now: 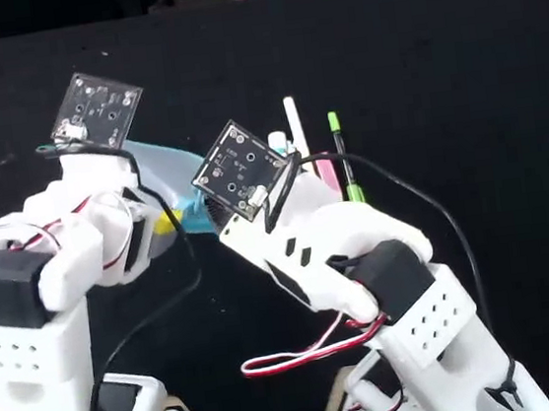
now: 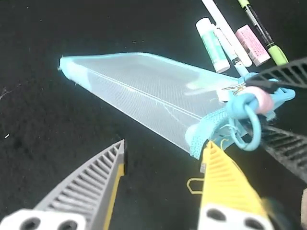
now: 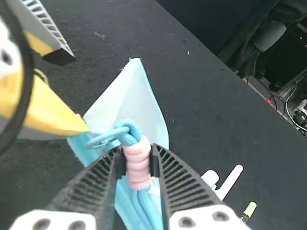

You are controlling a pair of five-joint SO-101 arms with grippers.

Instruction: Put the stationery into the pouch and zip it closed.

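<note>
A pale blue mesh pouch (image 1: pixel 166 163) lies on the black table (image 1: pixel 437 68) left of centre in the overhead view, with a glue stick (image 2: pixel 212 45), white pen (image 1: pixel 296 124), pink eraser (image 2: pixel 253 44) and green pen (image 1: pixel 343 158) lying loose just right of it. The right gripper (image 3: pixel 138 149) pinches the pouch's pink zipper pull (image 3: pixel 137 167); the left gripper (image 2: pixel 164 143) is spread wide, its yellow finger (image 2: pixel 225 177) touching the pouch's zipper end.

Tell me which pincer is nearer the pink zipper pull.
Right. The right pincer is shut on the pink zipper pull; the left pincer sits open just beside it at the pouch end.
</note>
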